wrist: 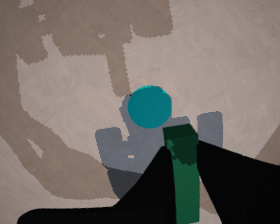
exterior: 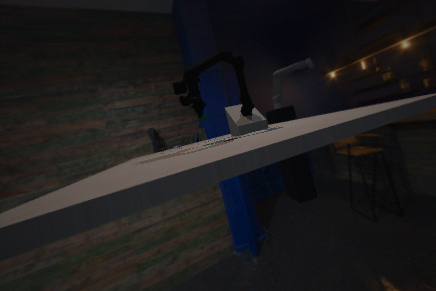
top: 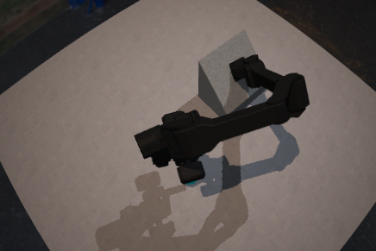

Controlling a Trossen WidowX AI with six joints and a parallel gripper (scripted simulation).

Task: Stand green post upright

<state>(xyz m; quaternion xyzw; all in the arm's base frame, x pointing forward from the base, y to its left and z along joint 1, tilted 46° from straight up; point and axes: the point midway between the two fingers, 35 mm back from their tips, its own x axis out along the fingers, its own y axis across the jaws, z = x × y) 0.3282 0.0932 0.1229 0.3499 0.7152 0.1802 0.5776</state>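
The green post (wrist: 187, 187) (exterior: 205, 117) is held between the fingers of my gripper (wrist: 180, 150) (exterior: 201, 115) (top: 191, 172), which is shut on it. In the exterior view the post looks about level and hangs clearly above the table. In the top view the gripper hides it. The cyan circle (wrist: 149, 107) (top: 190, 182) lies flat on the table. In the wrist view it is whole, just beyond and a little left of the post's far end. In the top view only a sliver shows below the gripper.
A grey block (top: 224, 65) (exterior: 250, 126) with a slanted top is at the arm's base, behind the gripper. The arm reaches out over the table (top: 86, 97) (exterior: 165, 163). Its shadows fall around the circle. The table's edges are well away from the gripper in the top view.
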